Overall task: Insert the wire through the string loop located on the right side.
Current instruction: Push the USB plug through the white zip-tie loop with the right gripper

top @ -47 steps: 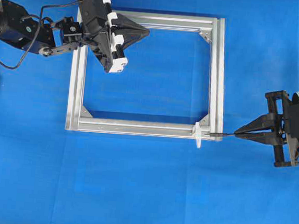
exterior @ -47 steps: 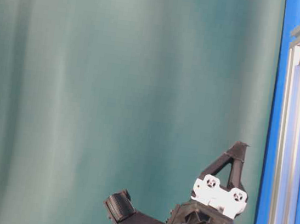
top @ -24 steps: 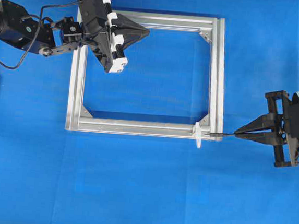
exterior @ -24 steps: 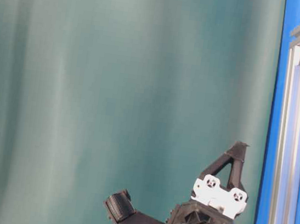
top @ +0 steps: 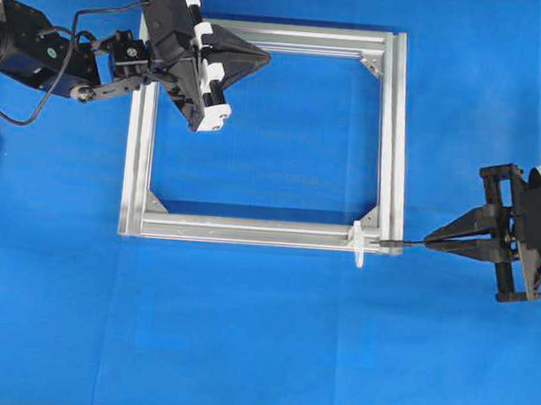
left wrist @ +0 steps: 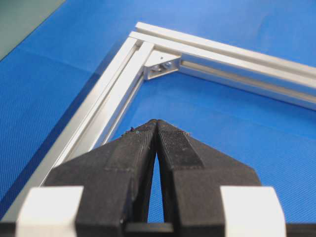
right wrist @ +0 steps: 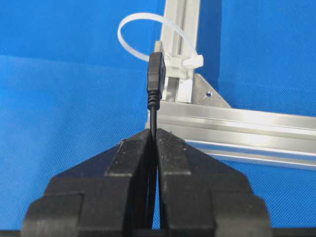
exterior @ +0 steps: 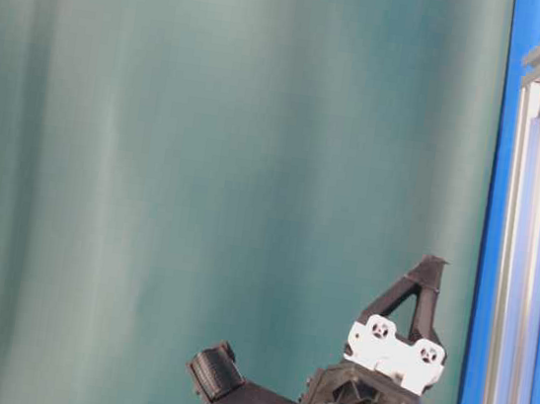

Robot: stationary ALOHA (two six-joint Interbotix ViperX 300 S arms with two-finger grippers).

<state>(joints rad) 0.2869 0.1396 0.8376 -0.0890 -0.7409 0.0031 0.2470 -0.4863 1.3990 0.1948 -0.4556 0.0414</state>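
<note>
Right gripper (right wrist: 153,132) clamped on 1 wire (right wrist: 154,84) before 1 string loop (right wrist: 143,23); left gripper (left wrist: 157,123) pressed together, empty; 1 frame (top: 394,128).

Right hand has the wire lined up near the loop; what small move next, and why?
Probably ease the right hand forward toward the string loop. It is shut on the wire, whose plug tip sits just short of the loop on the aluminium frame and seems slightly off its opening, so nudge sideways if needed.
</note>
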